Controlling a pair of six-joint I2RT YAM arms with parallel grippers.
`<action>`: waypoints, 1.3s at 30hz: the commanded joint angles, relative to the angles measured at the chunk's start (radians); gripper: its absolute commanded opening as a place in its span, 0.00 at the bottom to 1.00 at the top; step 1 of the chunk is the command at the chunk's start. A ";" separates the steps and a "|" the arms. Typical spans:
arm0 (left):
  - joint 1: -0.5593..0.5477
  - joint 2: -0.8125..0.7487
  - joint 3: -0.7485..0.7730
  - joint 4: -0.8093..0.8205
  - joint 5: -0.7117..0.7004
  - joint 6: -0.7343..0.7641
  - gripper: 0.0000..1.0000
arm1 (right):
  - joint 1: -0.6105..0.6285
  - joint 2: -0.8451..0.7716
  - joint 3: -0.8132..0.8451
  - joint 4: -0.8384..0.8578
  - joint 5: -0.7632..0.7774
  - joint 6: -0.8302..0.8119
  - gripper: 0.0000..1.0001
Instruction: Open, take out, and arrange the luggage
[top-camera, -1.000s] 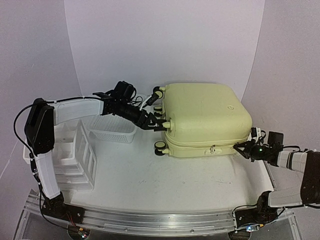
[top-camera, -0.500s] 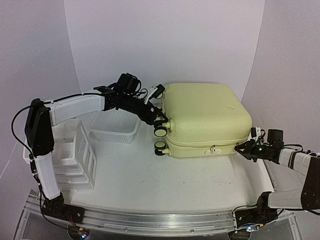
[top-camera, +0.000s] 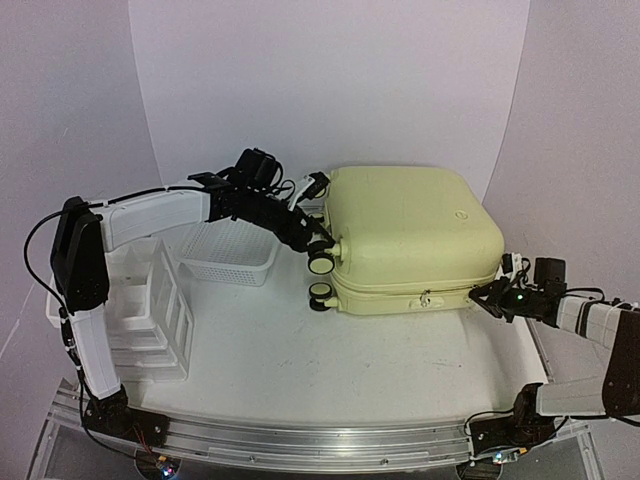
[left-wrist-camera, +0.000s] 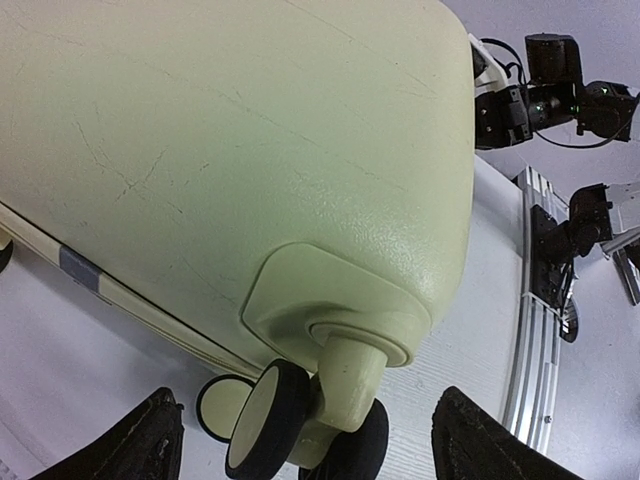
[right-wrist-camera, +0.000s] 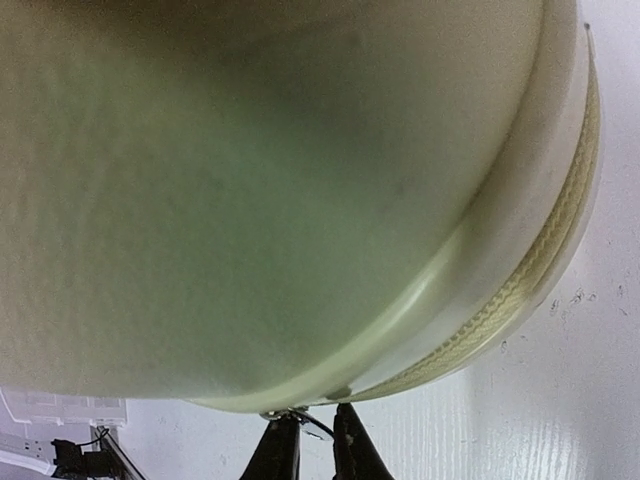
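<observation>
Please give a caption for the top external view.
Closed suitcase: left gripper open at a wheel, right gripper at the zipper.

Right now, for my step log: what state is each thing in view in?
luggage: closed, lying flat.
left gripper: open, jaws either side of a wheel.
right gripper: jaws nearly together at the zipper pull; grip unclear.
mesh basket: upright.
drawer organizer: upright.

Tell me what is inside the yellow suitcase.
Its contents cannot be seen. The luggage lies flat and closed on the table, both shells together along the zipper seam. Only its pale yellow outside and its wheels show.
</observation>
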 joint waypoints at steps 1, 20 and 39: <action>0.002 0.007 0.031 0.010 0.021 -0.008 0.85 | 0.023 -0.006 0.016 0.107 -0.018 0.012 0.07; 0.000 0.073 0.053 -0.009 0.155 0.125 0.97 | 0.167 -0.020 0.225 -0.440 0.297 -0.274 0.00; -0.022 0.068 0.070 -0.026 -0.052 0.105 0.39 | 0.215 -0.045 0.333 -0.686 0.547 -0.478 0.00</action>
